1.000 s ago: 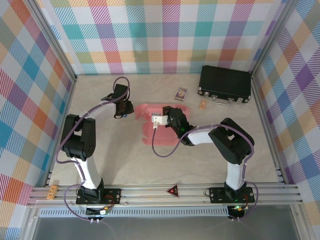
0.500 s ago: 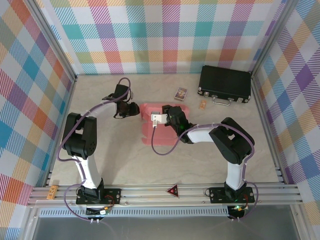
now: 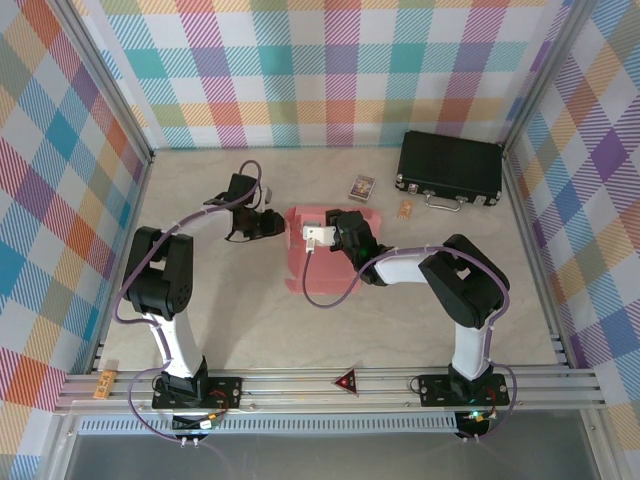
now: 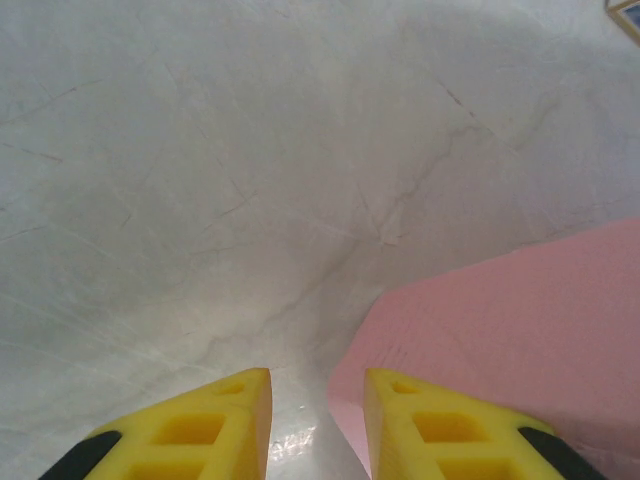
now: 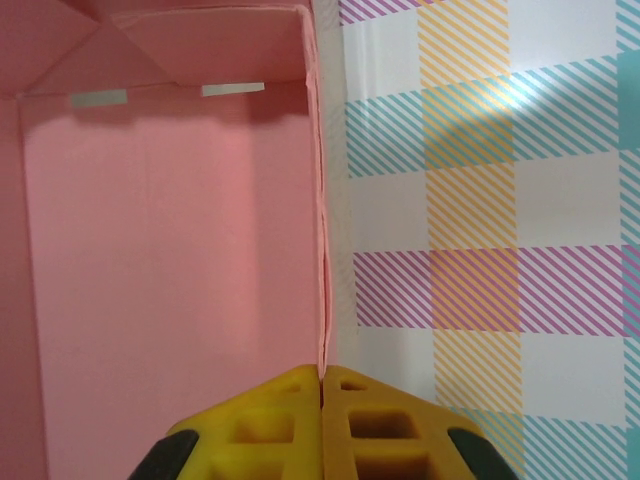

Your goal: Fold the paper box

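Observation:
The paper box (image 3: pixel 322 262) is a salmon-pink sheet, partly folded, at the middle of the table. In the right wrist view the paper box (image 5: pixel 170 250) shows a folded corner at the top. My right gripper (image 5: pixel 322 378) is shut on its thin upright wall, and from above the right gripper (image 3: pixel 318 238) sits over the box's far part. My left gripper (image 3: pixel 276 222) is just left of the box. In the left wrist view the left gripper (image 4: pixel 317 400) is open over bare table, and the pink edge (image 4: pixel 520 330) lies against its right finger (image 4: pixel 440 430).
A black hard case (image 3: pixel 450 168) with a handle lies at the back right. A small printed card packet (image 3: pixel 361 187) sits left of it, and a tiny tan piece (image 3: pixel 406 209) at its front left corner. Plaid walls (image 3: pixel 60 200) close three sides. The metal rail (image 3: pixel 330 385) runs along the near edge.
The right gripper has stayed in place on the box. The left gripper has moved right, up to the box's left edge.

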